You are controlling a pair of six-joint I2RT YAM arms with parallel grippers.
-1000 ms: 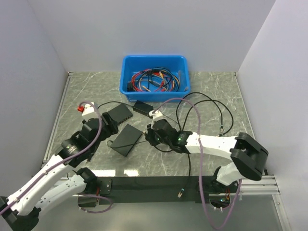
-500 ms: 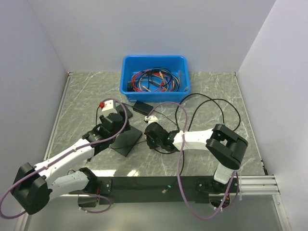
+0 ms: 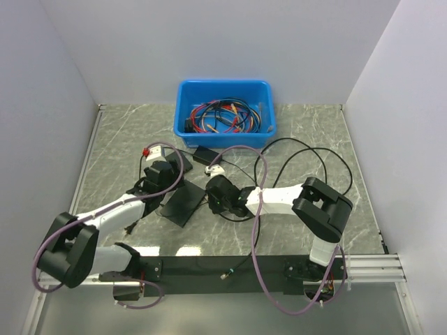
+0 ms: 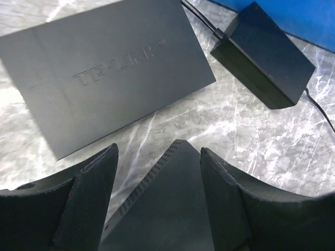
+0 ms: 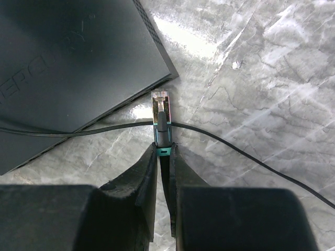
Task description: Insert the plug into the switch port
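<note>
The plug [image 5: 161, 112] is not yet in. Judging from these views, pickup is done, while alignment and insertion remain. On the tabletop [image 3: 314, 125] the switch [image 5: 68, 63] lies flat. The left jaws stand open astride a dark box corner, seemingly that switch, with a second switch [image 4: 104, 73] and an adapter [image 4: 264, 63] beyond. The right jaws are closed on the plug's rear. Its metal tip is just beside the switch's corner, not touching, above a thin cable [image 5: 235, 151]. No port is discernible.
</note>
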